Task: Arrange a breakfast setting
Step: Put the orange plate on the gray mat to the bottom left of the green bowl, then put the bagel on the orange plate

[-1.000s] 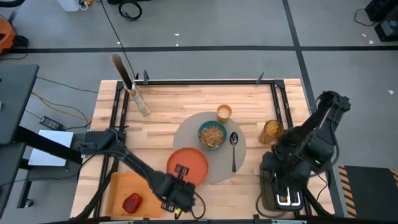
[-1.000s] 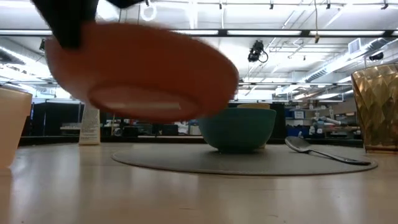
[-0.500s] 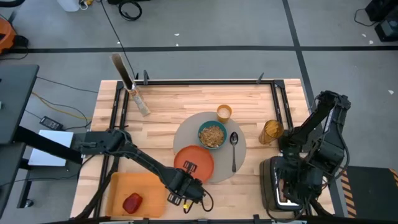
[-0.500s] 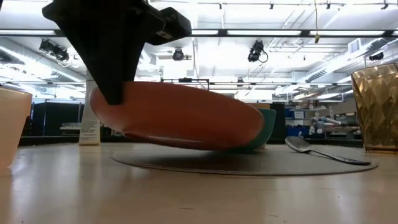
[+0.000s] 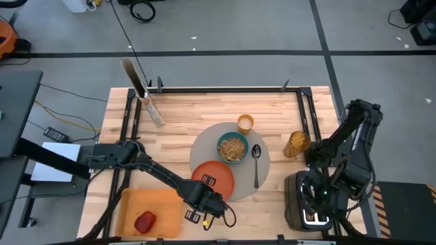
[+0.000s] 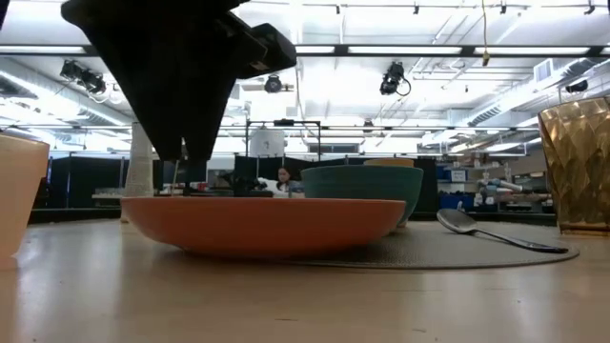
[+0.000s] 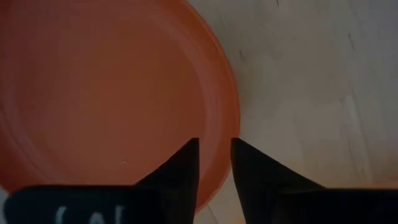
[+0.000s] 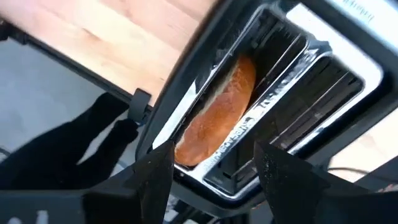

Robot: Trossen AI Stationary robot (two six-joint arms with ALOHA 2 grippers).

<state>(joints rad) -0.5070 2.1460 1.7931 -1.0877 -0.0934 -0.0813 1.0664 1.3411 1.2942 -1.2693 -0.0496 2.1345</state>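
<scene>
Plate [image 5: 212, 180] sits flat on near-left edge of mat [image 5: 204, 146], part overhanging onto worktop [image 5: 177, 116]; low view confirms rim level, base down. Posn leaves room for bowl [image 5: 233, 147], just behind plate and touching or nearly so.

L pincer [image 7: 214, 162] is above plate's near rim, clear of it, narrow gap visible btwn tips in wrist view. No rim contact; grip appears loosened, i.e. fingers slightly apart. Judgement: release step for plate; next req. is a straight lift away.

R pincer [image 8: 211, 168] hangs directly above toaster [image 5: 310, 204] at near-right corner, fingers well apart, holding nothing. Toast [image 8: 217, 115] stands upright in slot, top edge exposed, so a top-down pinch on that edge is likely intended. Risk: thin slice may crumble or snag on slot wires.

Other items:
- Spoon [image 5: 256, 163] on mat, right of bowl, handle toward near edge.
- Cup [image 5: 245, 123] at mat's far edge.
- Apple [image 5: 144, 221] on orange board [image 5: 163, 204], near-left corner, not yet moved.
- Amber glass [image 5: 297, 143] off mat, right side.

Setting est. over half done: toast and apple outstanding.
</scene>
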